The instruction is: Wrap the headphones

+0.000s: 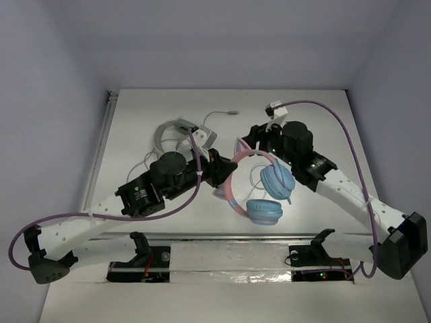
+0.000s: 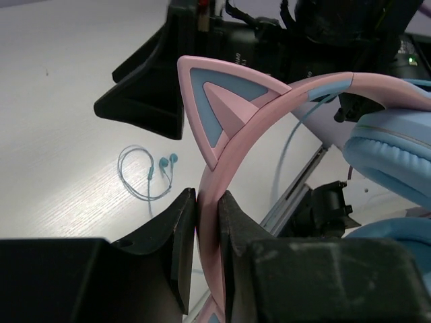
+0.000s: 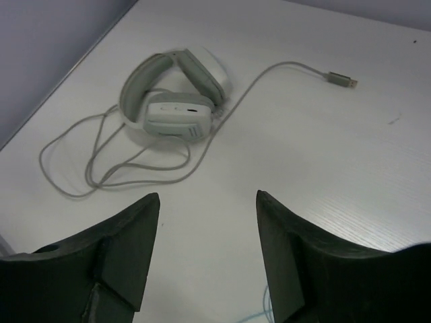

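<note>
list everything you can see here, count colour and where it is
cat-ear headphones: 1, pink headband with light blue ear cups, middle of the table, headband clamped in the left gripper
large headphones: 1, white and grey, far left part of the table, loose cable trailing around them
plug: 1, grey, at the end of that cable, lying on the far side of the table
earbuds: 1 pair, teal on a thin looped wire, on the table, seen best in the left wrist view
table: 1, white
left gripper: 1, black, shut on the pink headband
right gripper: 1, black, open, above the table
</note>
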Robot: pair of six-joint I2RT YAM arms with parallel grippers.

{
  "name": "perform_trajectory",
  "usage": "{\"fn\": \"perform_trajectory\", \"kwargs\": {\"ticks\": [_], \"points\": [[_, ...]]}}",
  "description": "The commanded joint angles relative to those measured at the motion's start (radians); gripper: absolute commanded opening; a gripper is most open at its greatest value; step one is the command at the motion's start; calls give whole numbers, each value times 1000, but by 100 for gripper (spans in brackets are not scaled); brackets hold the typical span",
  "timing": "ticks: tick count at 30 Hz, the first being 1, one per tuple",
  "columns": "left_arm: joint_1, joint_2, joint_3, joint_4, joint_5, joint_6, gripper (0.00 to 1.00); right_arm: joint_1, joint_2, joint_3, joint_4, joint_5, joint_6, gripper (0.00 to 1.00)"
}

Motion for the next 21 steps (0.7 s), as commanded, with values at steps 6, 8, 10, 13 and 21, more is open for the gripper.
{"fn": "perform_trajectory", "kwargs": {"ticks": [6,8,10,13,21], "points": [[-2,-144,27,91,-216,-138,0,-35,-123,-34,122,2,59,67],[-2,-144,75,62,-247,-155,0,-35,-151,-46,116,11,89,66],[-2,-136,103,25,-255,-161,0,-35,-165,-72,115,49,117,60],[-2,-110,155,-3,-255,-170,0,-35,-177,-94,104,120,155,28],[-2,-44,251,-26,-293,-182,0,-44,-173,-161,69,211,249,22]]}}
